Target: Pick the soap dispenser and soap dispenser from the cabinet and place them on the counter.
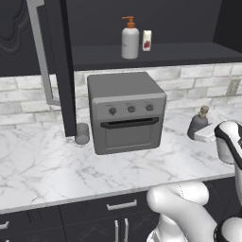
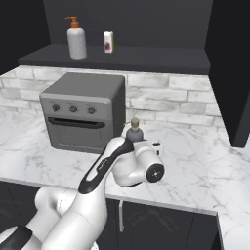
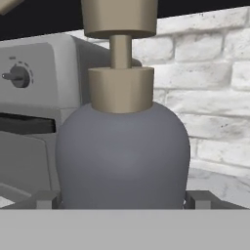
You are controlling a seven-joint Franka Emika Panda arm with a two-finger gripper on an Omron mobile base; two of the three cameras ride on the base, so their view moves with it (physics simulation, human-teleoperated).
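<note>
The grey dispenser [image 3: 123,156], dark-bodied with a tan pump, stands upright on the worktop [image 1: 47,165], just right of the toaster oven [image 1: 126,111] and in front of the brick backsplash [image 2: 166,105]. In the right base view the grey dispenser [image 2: 134,131] shows only its pump and shoulder above the wrist; in the left base view [image 1: 198,124] it rises just behind the hand.

The white dispenser [image 1: 130,41], with an orange pump, stands upright on the shelf of the open cabinet [image 1: 156,54]; a small white carton [image 1: 147,40] with a red mark stands just to its right, apart from it. One cabinet door [image 1: 19,38] hangs open at left, with its long silver handle [image 1: 42,56].

The arm [image 2: 105,171] reaches forward and low over the worktop edge, the wrist level and the hand pointing toward the backsplash.

The gripper [image 3: 123,199] brackets the base of the grey dispenser: one fingertip [image 3: 46,199] lies against the left flank of the bottle and the other at the right flank, the jaws spread as wide as the body. Whether the fingers press the bottle or merely flank it cannot be told.

A short grey cup [image 1: 82,133] stands on the worktop just left of the oven. Black drawers [image 1: 120,208] with short silver handles run beneath the worktop.
</note>
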